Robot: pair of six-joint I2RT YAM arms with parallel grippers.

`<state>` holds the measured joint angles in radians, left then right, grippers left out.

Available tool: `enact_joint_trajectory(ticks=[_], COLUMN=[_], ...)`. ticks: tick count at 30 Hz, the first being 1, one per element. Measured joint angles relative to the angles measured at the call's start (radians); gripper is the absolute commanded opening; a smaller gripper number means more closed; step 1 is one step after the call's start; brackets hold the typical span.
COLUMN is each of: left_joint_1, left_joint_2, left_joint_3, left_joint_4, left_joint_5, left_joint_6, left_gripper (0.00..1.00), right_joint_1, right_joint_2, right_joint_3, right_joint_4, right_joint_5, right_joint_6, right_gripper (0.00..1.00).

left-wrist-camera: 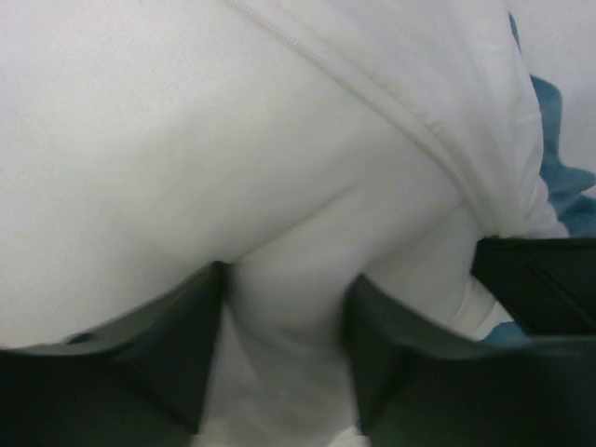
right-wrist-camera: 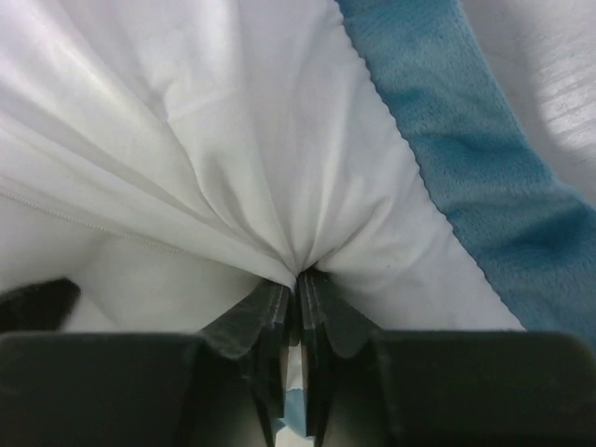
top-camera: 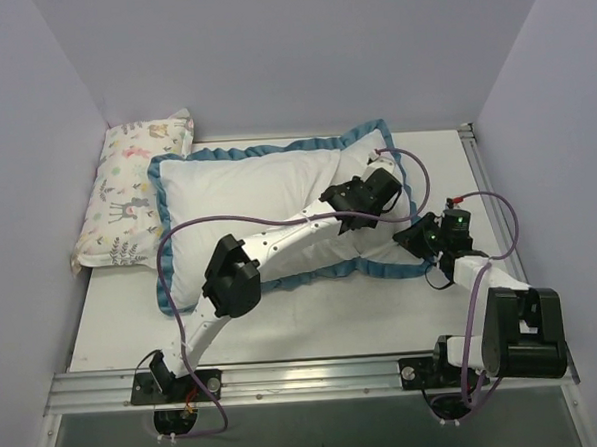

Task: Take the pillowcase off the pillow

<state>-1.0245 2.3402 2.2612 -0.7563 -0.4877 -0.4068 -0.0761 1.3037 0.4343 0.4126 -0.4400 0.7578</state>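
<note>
**Two holds on white fabric**

The large soft pillowcase (top-camera: 256, 186) lies white reverse up on the pale table (top-camera: 314, 328), blue ruffled trim (right-wrist-camera: 466, 158) around its edge, a small pastel animal-print pillow (top-camera: 127, 197) against its left end. The right gripper (right-wrist-camera: 298, 284) pinches a gathered pleat of it just inside the trim, fingers nearly together. The left gripper (left-wrist-camera: 289, 363) squeezes a thick fold of the plump plain white pillow (left-wrist-camera: 168, 168).

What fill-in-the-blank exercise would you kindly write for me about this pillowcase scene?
The right tool is shut on the pillowcase beside its ____ trim.
The pillow squeezed by the left tool is coloured ____.
Seen from above, the animal-print pillow lies to the pillowcase's ____.
Missing words: blue; white; left.
</note>
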Motion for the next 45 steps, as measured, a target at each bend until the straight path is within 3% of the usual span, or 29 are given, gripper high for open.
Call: enact_joint_trajectory(ticks=[1,2,3,7,10,13,15,30,40,42,45], left_joint_1=[0.005,0.011,0.015,0.027,0.031,0.038,0.046,0.171,0.241,0.241,0.239], left_joint_2=[0.000,0.000,0.000,0.000,0.000,-0.003,-0.008,-0.197,-0.396,-0.471,-0.610], left_joint_3=[0.000,-0.004,-0.006,-0.007,-0.001,0.010,0.013,-0.042,-0.170,-0.283,-0.509], left_joint_4=[-0.002,0.000,0.001,0.005,0.004,0.001,-0.003,-0.048,-0.063,-0.023,0.072], left_joint_5=[0.002,0.015,0.025,0.050,0.054,0.060,0.073,0.240,0.333,0.364,0.391], left_joint_6=[-0.003,-0.012,-0.020,-0.029,-0.034,-0.046,-0.058,-0.096,-0.088,-0.087,-0.091], left_gripper=[0.31,0.03,0.00,0.00,0.00,0.00,0.00,0.00,0.00,0.00,0.00], right_joint_1=[0.001,0.005,0.011,0.042,0.057,0.060,0.064,0.069,0.045,0.045,0.061], right_joint_2=[-0.008,-0.020,-0.032,-0.074,-0.085,-0.086,-0.086,-0.113,-0.011,0.013,0.029], right_joint_3=[0.001,0.004,0.009,0.049,0.087,0.120,0.138,0.182,0.206,0.215,0.217], right_joint_4=[-0.012,-0.030,-0.046,-0.128,-0.204,-0.275,-0.308,-0.334,-0.320,-0.307,-0.303], right_joint_5=[0.003,0.008,0.011,0.044,0.082,0.127,0.154,0.208,0.154,0.134,0.106], right_joint_6=[-0.002,-0.005,-0.011,-0.047,-0.074,-0.106,-0.120,-0.138,-0.114,-0.111,-0.111], right_gripper=[0.17,0.26,0.30,0.37,0.29,0.04,0.00,0.00,0.00,0.06,0.23])
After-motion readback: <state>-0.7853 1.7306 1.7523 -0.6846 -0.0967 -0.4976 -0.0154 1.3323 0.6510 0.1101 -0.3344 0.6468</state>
